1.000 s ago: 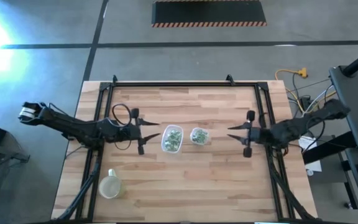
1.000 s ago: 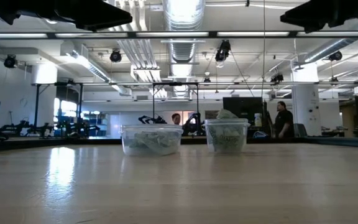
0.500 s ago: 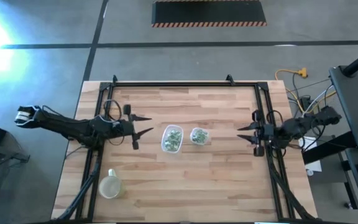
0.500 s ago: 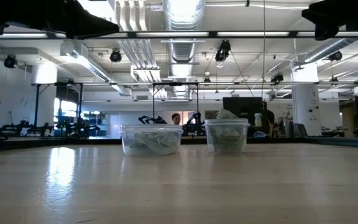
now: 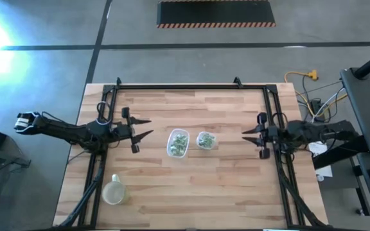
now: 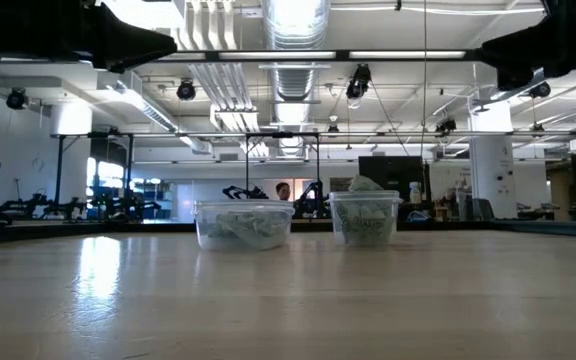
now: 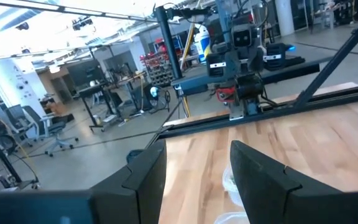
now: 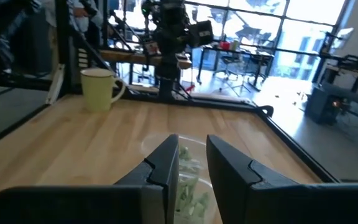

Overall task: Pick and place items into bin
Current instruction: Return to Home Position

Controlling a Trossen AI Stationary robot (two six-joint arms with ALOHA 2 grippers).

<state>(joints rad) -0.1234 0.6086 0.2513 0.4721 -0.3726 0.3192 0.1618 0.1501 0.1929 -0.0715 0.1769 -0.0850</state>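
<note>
Two clear containers stand side by side on the wooden table, a larger one (image 5: 178, 142) and a smaller one (image 5: 205, 140). Both hold small pale-green and white wrapped items (image 6: 365, 226). Which of the two is the bin, I cannot tell. My left gripper (image 5: 150, 127) hangs open above the table, left of the containers and pointing at them. My right gripper (image 5: 245, 136) hangs to their right, pointing at them, its fingers (image 8: 166, 163) a narrow gap apart with nothing between. In the right wrist view, both containers show between and beyond those fingers.
A pale cup (image 5: 113, 190) stands near the table's front left corner. A black frame (image 5: 172, 86) runs along the table's far edge and down both sides. Bare wood lies in front of the containers and between them and each gripper.
My left gripper has drawn back from the containers toward the table's left edge, staying open. My right gripper has drawn back a little toward the right edge, and its fingers have come closer together. The containers have kept still.
</note>
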